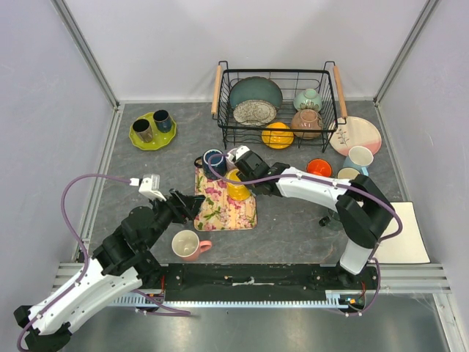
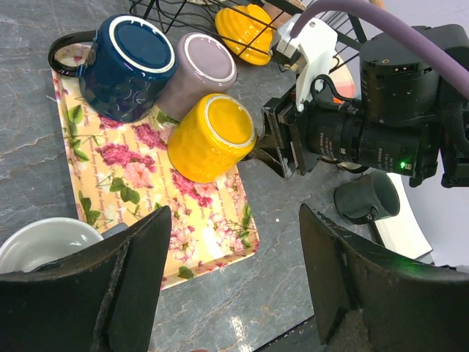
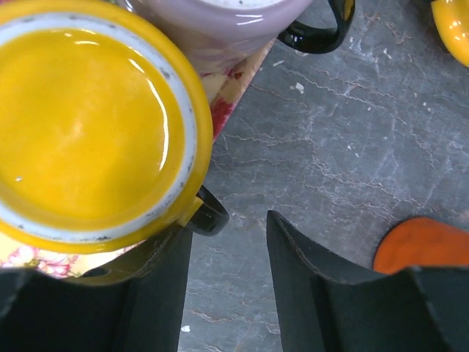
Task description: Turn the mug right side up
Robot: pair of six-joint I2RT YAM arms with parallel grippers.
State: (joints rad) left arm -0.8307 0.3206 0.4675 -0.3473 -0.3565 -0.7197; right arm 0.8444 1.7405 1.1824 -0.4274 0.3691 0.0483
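Note:
A yellow mug (image 1: 236, 187) stands upside down on a floral mat (image 1: 220, 213), base up, with a black handle (image 3: 209, 213). In the left wrist view the yellow mug (image 2: 211, 136) is next to an upturned blue mug (image 2: 124, 66) and a lilac mug (image 2: 198, 73). My right gripper (image 3: 227, 293) is open beside the yellow mug (image 3: 80, 125); its left finger is against the mug's side and the handle sits just inside the gap. It also shows in the top view (image 1: 244, 178). My left gripper (image 2: 234, 279) is open and empty, by the mat's left edge.
A black dish rack (image 1: 278, 139) with bowls stands behind. A green plate (image 1: 141, 141) with two cups is at the back left. An upright pink mug (image 1: 187, 244) is near the left gripper. An orange bowl (image 1: 319, 167), a pale cup (image 1: 359, 158) and a pink plate (image 1: 355, 134) are on the right.

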